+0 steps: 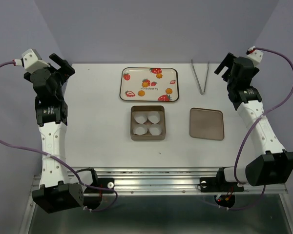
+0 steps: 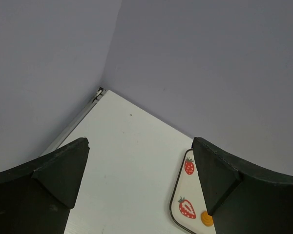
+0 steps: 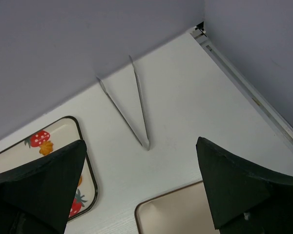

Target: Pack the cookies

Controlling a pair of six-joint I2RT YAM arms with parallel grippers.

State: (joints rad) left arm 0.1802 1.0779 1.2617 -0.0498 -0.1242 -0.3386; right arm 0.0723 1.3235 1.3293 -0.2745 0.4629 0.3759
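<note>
Four small orange cookies lie on the strawberry-print tray [image 1: 136, 73], among them one at the middle [image 1: 146, 83] and one at the right [image 1: 171, 90]. One cookie [image 2: 206, 218] shows in the left wrist view and two [image 3: 46, 147] in the right wrist view. The square tin [image 1: 133, 123] holds four white paper cups. My left gripper [image 1: 63, 66] [image 2: 140, 146] is open and empty, raised over the table's far left. My right gripper [image 1: 224, 63] [image 3: 141, 144] is open and empty, raised at the far right near the tongs [image 1: 201, 75] [image 3: 134, 109].
The tin's brown lid [image 1: 206, 124] [image 3: 176, 214] lies flat to the right of the tin. The metal tongs lie at the back right, their joined end toward me. Grey walls close the table at the back and sides.
</note>
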